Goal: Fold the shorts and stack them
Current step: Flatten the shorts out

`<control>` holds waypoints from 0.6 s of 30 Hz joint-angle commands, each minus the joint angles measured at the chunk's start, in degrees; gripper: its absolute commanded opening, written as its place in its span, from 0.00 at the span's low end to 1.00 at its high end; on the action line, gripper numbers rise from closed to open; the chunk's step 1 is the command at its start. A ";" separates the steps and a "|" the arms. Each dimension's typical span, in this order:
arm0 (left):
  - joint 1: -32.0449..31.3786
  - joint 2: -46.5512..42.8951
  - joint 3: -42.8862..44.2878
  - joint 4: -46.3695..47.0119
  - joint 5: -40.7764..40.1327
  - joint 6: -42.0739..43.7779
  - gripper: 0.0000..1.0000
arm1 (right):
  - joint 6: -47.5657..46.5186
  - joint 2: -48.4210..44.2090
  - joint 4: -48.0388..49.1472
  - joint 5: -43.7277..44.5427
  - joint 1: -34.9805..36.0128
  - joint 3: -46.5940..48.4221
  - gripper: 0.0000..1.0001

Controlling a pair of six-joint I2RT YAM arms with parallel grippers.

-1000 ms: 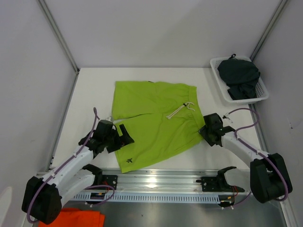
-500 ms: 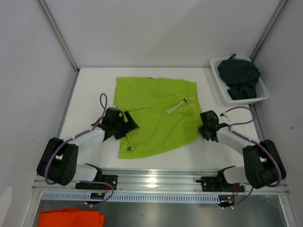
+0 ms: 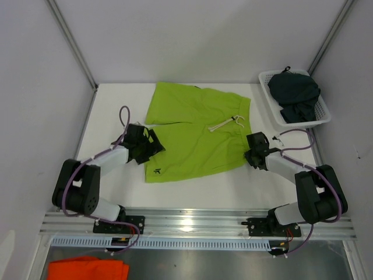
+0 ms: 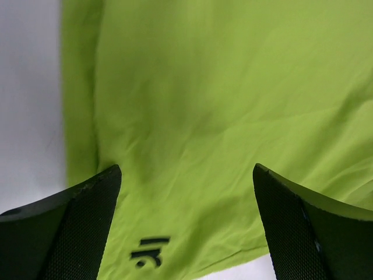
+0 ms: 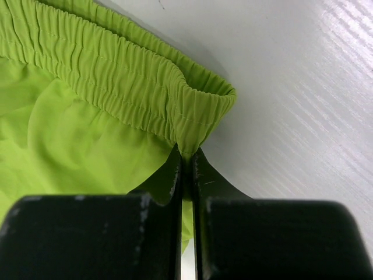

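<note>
The lime green shorts (image 3: 195,131) lie spread flat mid-table, waistband to the right, a dark logo (image 3: 157,171) at the near left hem. My left gripper (image 3: 152,146) hovers open over the left leg edge; in its wrist view the gripper (image 4: 186,172) straddles the green fabric (image 4: 221,99) with nothing pinched. My right gripper (image 3: 252,155) is shut on the near waistband corner; in the right wrist view the gripper (image 5: 186,154) pinches the gathered elastic of the shorts (image 5: 105,87). The dark shorts (image 3: 294,93) sit bundled in a white basket (image 3: 324,116) at the back right.
An orange cloth (image 3: 87,269) lies below the table's front rail at the lower left. Metal posts and white walls close in the left, back and right sides. The basket stands against the right wall.
My right gripper has shut on the waistband corner. The green shorts have shifted right and back and squared up. My left gripper has moved in over the left leg, staying open.
</note>
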 commanded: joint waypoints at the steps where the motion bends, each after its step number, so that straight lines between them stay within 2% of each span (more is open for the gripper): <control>1: 0.24 -8.59 -4.47 -6.52 -2.82 2.26 0.95 | 0.76 -2.36 0.88 2.56 -0.69 -1.57 0.00; 3: 0.24 -15.24 -8.51 -8.09 -2.47 0.86 0.95 | 0.68 -2.81 0.53 2.73 -0.69 -1.49 0.00; 10: -2.22 -34.96 -13.27 -17.94 -2.73 -3.54 0.95 | 0.50 -4.21 -0.35 4.40 0.81 -1.83 0.00; 13: -4.58 -39.44 -14.51 -22.32 -4.73 -5.03 0.92 | 0.41 -4.48 -0.53 4.49 0.90 -1.84 0.00; 16: -6.26 -40.25 -13.98 -26.46 -9.13 -5.30 0.90 | 0.24 -4.92 -0.79 4.40 0.98 -1.84 0.00; 18: -6.35 -40.07 -14.68 -27.70 -8.53 -5.21 0.89 | 0.15 -5.35 -0.79 4.58 0.98 -2.01 0.00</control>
